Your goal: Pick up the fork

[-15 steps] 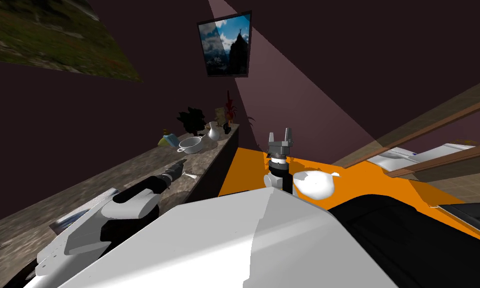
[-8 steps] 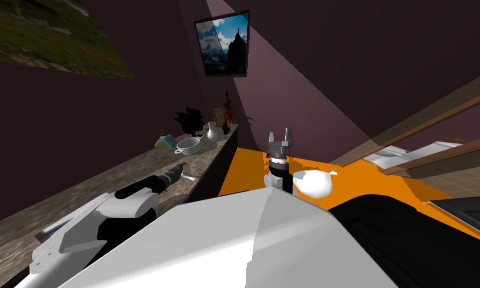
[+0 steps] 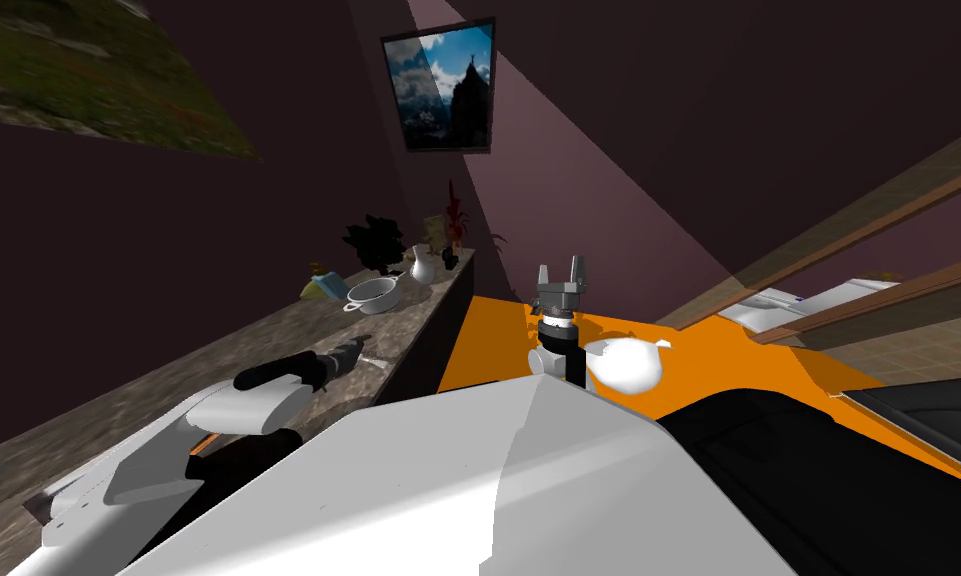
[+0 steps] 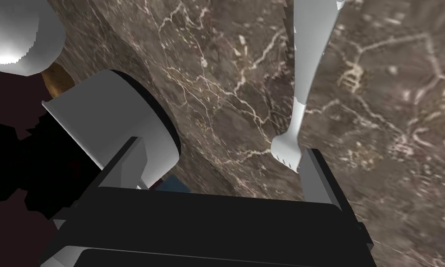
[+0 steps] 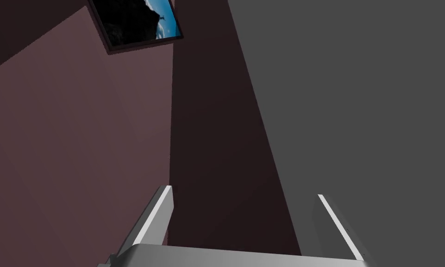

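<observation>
The left gripper [image 4: 222, 146] is hanging over a brown, white-veined counter [image 4: 207, 83], its fingers standing spread. A light grey fork [image 4: 308, 65] is lying flat there, with its handle reaching toward one o'clock from the gripper. Its tines are pointing back between the fingers, just beside the three o'clock one.

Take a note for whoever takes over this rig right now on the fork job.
Left gripper: jaws open, empty, close over the brown marble counter.
Right gripper: open, empty, held up ahead, idle.
Fork: flat on the counter, tines beside one jaw, handle pointing away.
Done: reach to the fork. Left: centre jaws on it, shut, lift.
</observation>
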Controlling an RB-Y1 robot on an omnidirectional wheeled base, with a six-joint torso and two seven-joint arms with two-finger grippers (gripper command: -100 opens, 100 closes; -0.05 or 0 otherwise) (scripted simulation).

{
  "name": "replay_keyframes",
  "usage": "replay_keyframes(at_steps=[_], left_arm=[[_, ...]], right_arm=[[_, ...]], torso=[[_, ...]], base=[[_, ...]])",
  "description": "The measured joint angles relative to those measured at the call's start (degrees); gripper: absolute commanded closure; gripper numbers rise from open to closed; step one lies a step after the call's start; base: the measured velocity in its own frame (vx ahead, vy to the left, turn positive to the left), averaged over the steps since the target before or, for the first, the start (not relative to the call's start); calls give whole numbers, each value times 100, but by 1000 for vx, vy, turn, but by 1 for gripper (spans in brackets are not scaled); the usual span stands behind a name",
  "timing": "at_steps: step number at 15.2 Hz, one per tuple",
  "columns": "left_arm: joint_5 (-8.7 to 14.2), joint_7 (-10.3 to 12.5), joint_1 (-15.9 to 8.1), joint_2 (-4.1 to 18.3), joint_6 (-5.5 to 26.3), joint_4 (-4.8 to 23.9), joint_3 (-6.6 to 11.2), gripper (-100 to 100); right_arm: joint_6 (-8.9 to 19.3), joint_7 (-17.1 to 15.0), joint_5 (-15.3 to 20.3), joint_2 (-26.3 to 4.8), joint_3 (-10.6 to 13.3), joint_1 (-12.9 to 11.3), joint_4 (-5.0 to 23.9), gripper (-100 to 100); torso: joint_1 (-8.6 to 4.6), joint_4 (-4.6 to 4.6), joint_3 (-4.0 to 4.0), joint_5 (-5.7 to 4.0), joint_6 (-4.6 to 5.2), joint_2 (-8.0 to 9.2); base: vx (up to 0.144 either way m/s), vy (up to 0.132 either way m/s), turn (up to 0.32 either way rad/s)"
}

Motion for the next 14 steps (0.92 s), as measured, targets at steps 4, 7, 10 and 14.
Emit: replay_keyframes(at_steps=[4,7,10,14], left_arm=[[202,-40,40,131,426,9,29,-100],[331,-52,30,216,759,7,37,-100],[474,-58,-32,312,1133,28,41,-100],[630,-87,7,401,1551,25,47,-100]], right_arm=[[0,0,0,0,0,0,0,0],[0,0,0,0,0,0,0,0],[0,0,0,0,0,0,0,0],[0,0,0,0,0,0,0,0]], torso=[[-1,0,0,0,0,-1],[0,-1,-2,0,0,-3],[-2,-1,-2,-1,0,-3],[0,0,-1,0,0,-2]], base=[[31,2,-38],[36,3,-45],[35,-1,-43],[38,6,-57]])
